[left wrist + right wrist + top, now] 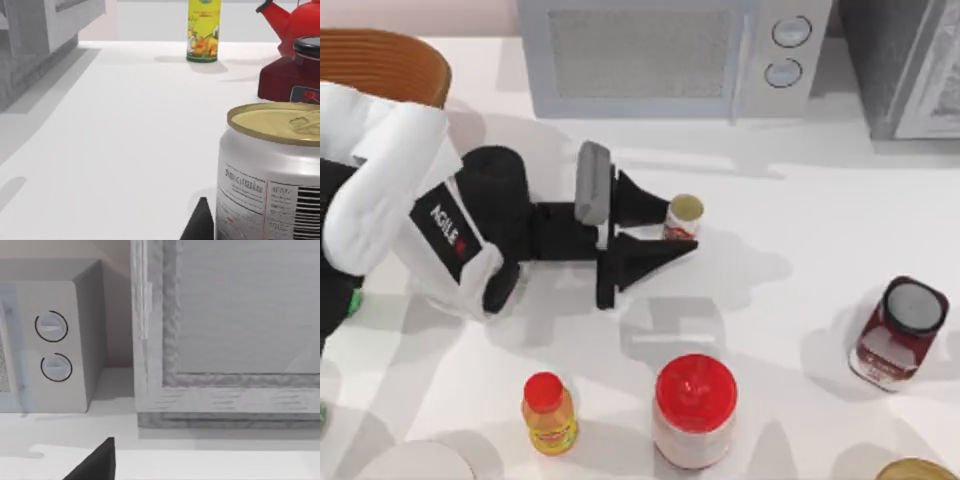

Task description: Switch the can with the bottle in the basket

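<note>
The can (pixel 683 216), slim and white with red marks and an olive-gold top, stands near the table's middle. My left gripper (pixel 680 226) reaches in from the left, one black finger on each side of the can, and is shut on it. In the left wrist view the can (pixel 272 170) is close up, with one fingertip (pixel 200 222) beside it. The orange-brown basket (pixel 380 60) sits at the far left corner, partly behind my left arm. A green sliver (pixel 355 300) peeks from under that arm; I cannot tell whether it is the bottle. My right gripper (pixel 97 462) is parked facing the grey cabinet.
A microwave (pixel 660 50) and a grey cabinet (pixel 910 60) line the back. Along the front stand a red-capped yellow bottle (pixel 550 412), a big red-lidded white jar (pixel 695 410) and a dark red jar (pixel 900 335). A red kettle (pixel 300 25) stands farther off.
</note>
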`<action>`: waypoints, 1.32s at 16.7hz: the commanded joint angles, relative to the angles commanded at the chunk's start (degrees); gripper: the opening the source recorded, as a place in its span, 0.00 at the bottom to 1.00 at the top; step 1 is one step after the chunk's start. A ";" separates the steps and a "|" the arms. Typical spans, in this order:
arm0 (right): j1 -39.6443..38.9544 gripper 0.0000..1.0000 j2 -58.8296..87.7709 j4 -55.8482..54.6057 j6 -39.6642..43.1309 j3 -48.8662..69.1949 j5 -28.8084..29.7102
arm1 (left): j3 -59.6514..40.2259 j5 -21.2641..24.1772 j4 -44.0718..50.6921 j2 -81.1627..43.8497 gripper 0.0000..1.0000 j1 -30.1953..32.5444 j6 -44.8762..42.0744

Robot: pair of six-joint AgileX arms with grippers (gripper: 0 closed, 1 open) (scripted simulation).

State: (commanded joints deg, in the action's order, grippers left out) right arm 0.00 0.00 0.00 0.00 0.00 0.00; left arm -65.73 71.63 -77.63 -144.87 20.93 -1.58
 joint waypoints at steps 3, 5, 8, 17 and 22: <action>0.00 1.00 0.00 0.00 0.00 0.00 0.00 | -0.18 0.19 -0.22 -0.39 0.00 0.06 -0.01; 0.00 1.00 0.00 0.00 0.00 0.00 0.00 | -0.18 0.19 -0.22 -0.39 0.00 0.06 -0.01; 0.00 1.00 0.00 0.00 0.00 0.00 0.00 | -0.18 0.19 -0.22 -0.39 0.15 0.06 -0.01; 0.00 1.00 0.00 0.00 0.00 0.00 0.00 | -0.18 0.19 -0.22 -0.39 0.83 0.06 -0.01; 0.00 1.00 0.00 0.00 0.00 0.00 0.00 | -0.18 0.19 -0.22 -0.39 1.00 0.06 -0.01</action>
State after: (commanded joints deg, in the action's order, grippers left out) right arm 0.00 0.00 0.00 0.00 0.00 0.00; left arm -65.91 71.82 -77.84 -145.26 20.98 -1.59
